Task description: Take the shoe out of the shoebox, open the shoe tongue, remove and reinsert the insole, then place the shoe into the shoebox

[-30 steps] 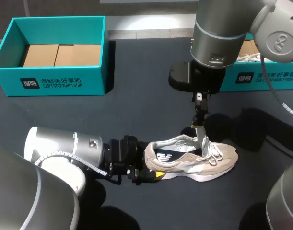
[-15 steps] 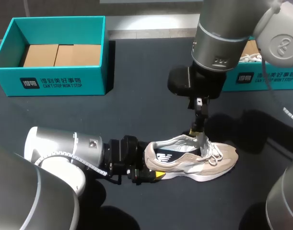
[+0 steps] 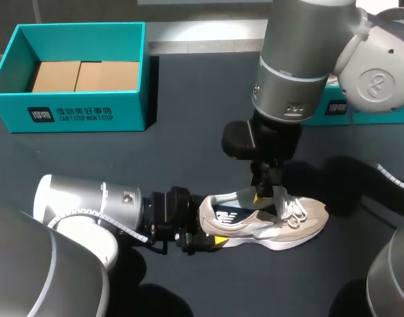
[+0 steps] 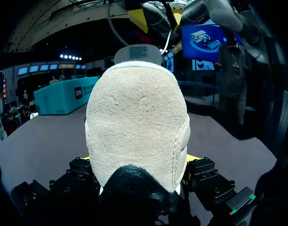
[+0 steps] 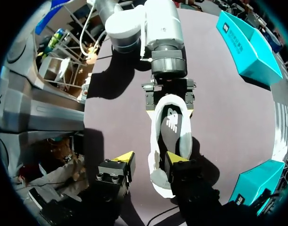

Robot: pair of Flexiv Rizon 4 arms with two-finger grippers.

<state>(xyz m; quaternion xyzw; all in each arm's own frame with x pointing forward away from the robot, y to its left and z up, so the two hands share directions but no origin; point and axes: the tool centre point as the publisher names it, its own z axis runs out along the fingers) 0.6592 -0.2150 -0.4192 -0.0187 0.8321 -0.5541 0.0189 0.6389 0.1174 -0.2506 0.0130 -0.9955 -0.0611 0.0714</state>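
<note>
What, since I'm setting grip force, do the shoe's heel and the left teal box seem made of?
Shoe heel: beige suede or a lookalike, matte, judging by its fuzzy, napped surface. Left teal box: probably cardboard, smooth and printed outside, with plain brown board showing inside.

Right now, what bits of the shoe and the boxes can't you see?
Head view: the right arm covers most of the right-hand shoebox, hiding its inside.
Head view: the right tool stands over the shoe's opening, hiding part of the tongue.
Left wrist view: the shoe's heel fills the middle of the picture, hiding most of the rest of it.
Right wrist view: the right tool's own finger covers part of the shoe's front.
</note>
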